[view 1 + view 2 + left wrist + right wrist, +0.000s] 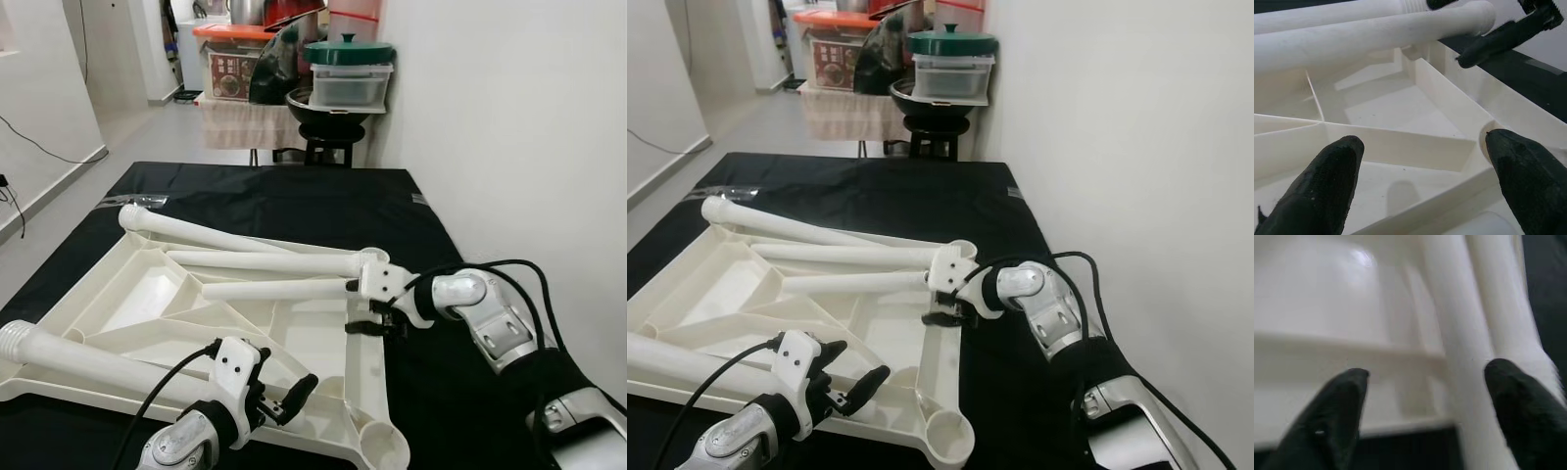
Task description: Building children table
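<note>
I see the white tabletop (294, 343) lying upside down, ribbed underside up, on a black mat (294, 196); three white legs lie across it ahead of both grippers, and a fourth leg (88, 354) with a threaded end lies along the near edge, just to the left of my left gripper (284, 397).

My left gripper hovers low over the near part of the tabletop with its fingers spread and nothing between them; in the left wrist view the fingertips (1327, 181) stand apart over the ribs, with a round corner socket (384, 446) just to the gripper's right.

My right gripper (377, 311) sits at the tabletop's right rim, beside the ends of two legs (284, 262); in the right wrist view its fingers (1518, 406) are parted around white plastic, blurred, so I cannot tell whether they bear on anything; I call it released.

The rim and the leg ends crowd the space directly in front of the right gripper; a black cable (509, 269) loops over that arm.

Well beyond both grippers, past the mat, stands a stool (328, 147) stacked with a dark wok, a clear container and a green lid (348, 51); a white wall (509, 127) runs along the right.
</note>
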{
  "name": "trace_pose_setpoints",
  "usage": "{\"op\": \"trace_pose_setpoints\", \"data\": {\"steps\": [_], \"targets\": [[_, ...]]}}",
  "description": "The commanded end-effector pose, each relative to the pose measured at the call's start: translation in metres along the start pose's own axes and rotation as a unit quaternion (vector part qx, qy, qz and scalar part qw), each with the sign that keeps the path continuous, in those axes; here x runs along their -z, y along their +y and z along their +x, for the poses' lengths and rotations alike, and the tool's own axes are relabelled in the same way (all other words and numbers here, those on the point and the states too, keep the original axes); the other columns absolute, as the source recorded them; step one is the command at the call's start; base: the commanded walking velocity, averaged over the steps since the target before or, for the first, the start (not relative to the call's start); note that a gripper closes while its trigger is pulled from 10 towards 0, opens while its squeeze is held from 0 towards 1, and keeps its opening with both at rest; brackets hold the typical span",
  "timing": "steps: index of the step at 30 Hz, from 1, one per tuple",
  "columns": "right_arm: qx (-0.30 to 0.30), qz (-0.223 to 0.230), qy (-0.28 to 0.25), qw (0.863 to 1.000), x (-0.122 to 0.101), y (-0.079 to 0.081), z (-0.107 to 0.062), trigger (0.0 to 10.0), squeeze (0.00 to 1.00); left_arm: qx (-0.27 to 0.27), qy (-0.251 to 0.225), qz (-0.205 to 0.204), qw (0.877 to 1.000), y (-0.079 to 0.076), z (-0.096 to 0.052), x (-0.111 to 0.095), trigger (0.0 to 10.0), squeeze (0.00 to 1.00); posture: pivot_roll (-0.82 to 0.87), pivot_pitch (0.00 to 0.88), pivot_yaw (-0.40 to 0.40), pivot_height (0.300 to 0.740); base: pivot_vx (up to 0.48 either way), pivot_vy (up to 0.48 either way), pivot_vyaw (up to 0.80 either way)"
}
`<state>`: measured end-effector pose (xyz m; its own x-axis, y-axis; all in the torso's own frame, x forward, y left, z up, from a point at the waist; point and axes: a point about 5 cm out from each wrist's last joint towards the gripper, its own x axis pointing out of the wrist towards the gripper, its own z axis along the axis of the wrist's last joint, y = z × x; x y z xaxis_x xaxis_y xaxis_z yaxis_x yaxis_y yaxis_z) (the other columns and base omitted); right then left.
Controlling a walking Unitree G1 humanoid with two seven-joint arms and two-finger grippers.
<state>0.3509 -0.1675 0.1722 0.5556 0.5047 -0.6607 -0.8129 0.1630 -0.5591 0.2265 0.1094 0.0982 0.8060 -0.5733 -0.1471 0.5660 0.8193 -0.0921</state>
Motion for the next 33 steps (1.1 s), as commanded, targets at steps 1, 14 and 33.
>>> {"op": "trace_pose_setpoints", "data": {"steps": [1,14,33], "targets": [[0.020,-0.006,0.048,0.999,0.004,-0.008,-0.003,10.0,1.00,0.003,0.007,0.006,1.000,-0.002,0.000,0.000,10.0,0.00,0.02,0.000,-0.057,0.740,0.000,0.000,0.00],[0.038,-0.072,0.146,0.986,0.011,-0.020,-0.010,10.0,0.00,0.002,0.007,0.002,1.000,-0.002,-0.001,-0.001,10.0,0.00,0.02,0.000,-0.062,0.740,0.000,0.000,0.00],[0.105,-0.097,0.208,0.968,0.000,-0.016,0.028,10.0,0.00,-0.004,0.003,-0.004,1.000,-0.004,0.000,-0.003,10.0,0.00,0.01,0.000,-0.070,0.740,0.000,0.000,0.00]]}}
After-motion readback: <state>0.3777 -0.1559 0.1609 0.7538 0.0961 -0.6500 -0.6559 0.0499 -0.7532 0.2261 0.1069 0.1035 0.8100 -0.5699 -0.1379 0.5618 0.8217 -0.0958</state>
